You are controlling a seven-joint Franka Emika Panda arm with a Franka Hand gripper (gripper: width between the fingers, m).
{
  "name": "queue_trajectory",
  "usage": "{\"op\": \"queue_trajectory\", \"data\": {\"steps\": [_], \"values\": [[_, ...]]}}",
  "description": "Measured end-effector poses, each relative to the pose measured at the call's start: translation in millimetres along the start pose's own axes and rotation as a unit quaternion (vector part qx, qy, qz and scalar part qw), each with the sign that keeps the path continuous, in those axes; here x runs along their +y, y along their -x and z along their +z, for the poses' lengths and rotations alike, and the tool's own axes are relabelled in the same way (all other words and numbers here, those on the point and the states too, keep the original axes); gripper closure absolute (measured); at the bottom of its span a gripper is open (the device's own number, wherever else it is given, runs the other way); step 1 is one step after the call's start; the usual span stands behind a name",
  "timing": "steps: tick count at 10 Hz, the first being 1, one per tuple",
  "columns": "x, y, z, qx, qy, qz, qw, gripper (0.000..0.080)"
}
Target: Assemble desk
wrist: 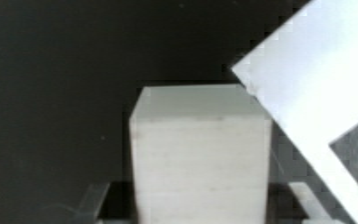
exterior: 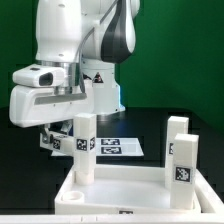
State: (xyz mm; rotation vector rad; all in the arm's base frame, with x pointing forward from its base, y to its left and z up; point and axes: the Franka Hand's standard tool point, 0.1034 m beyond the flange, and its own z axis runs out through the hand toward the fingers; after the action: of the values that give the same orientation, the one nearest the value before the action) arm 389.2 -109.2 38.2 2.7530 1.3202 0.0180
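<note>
Exterior view puts the white arm (exterior: pixel 75 50) at the back of the black worktop (exterior: pixel 20 165), its wrist bent low over the desk. The pincer (exterior: pixel 78 118) holds a white square-bar leg (exterior: pixel 85 148) level behind an upright one, its long sides between the fingers. A black-and-white tag sticker sits on the side of the upright leg. The foot of the upright leg stands at a corner of the rimmed tabletop panel (exterior: pixel 120 195), which lies flat on the worktop in front of the pincer.

Two more legs stand upright on the panel, well apart from the pincer and on the far side of the panel from it: one nearer leg (exterior: pixel 183 160) carrying a tag sticker, and another leg (exterior: pixel 177 128) just behind that one. The marker board (exterior: pixel 115 147) lies flat on the worktop behind the panel, past the gripped leg.

Wrist view shows the flat top and one face of the held leg (wrist: pixel 197 150) filling the middle, with the two dark fingers (wrist: pixel 91 200) close on either side of it. The pincer is clenched on this leg. A tilted white slab with a dark tag patch (wrist: pixel 327 80) crosses one corner of that picture; what it belongs to cannot be told.
</note>
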Motion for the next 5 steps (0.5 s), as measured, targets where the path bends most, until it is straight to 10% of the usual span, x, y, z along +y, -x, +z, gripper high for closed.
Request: {"op": "queue_trajectory", "data": {"steps": [5], "values": [[-2.5,8.1,5.6,-0.006,-0.007,-0.283,0.959,0.0515]]}}
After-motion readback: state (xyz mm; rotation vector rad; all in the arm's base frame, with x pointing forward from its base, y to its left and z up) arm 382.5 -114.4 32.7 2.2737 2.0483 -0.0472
